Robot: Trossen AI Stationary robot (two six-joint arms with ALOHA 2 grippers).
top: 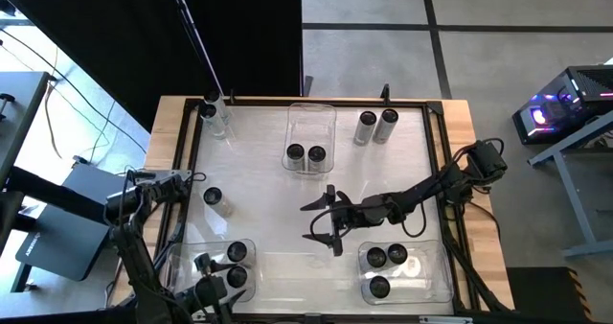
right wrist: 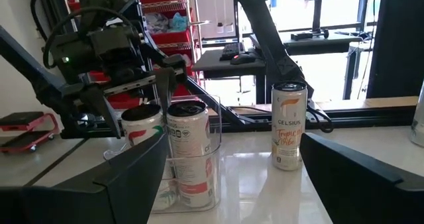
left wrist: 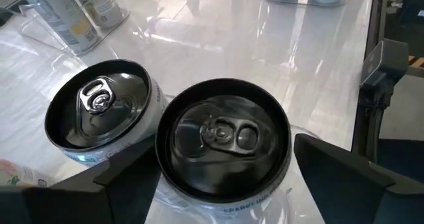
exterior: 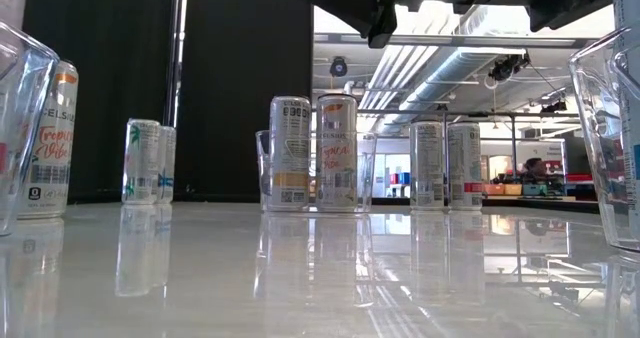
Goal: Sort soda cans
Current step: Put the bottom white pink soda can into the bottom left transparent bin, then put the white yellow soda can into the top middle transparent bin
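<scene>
The soda cans are slim, silver-sided with dark tops. Two stand in the far clear bin [top: 311, 123], three in the near-right bin [top: 436, 286], and two in the near-left bin [top: 187, 257]. My left gripper [left wrist: 225, 184] hangs open over the near-left bin, its fingers on either side of one can [left wrist: 225, 138] that stands beside another [left wrist: 99, 111]. Whether they touch it, I cannot tell. My right gripper [top: 321, 221] is open above mid-table, pointing left, with nothing between its fingers.
Loose cans stand upright on the table: one near the left edge [top: 213, 199], two at the far left corner [top: 213, 115], and two far right of the middle bin [top: 376, 127]. A raised frame [top: 436, 171] borders the white tabletop. Bare tabletop lies between the bins.
</scene>
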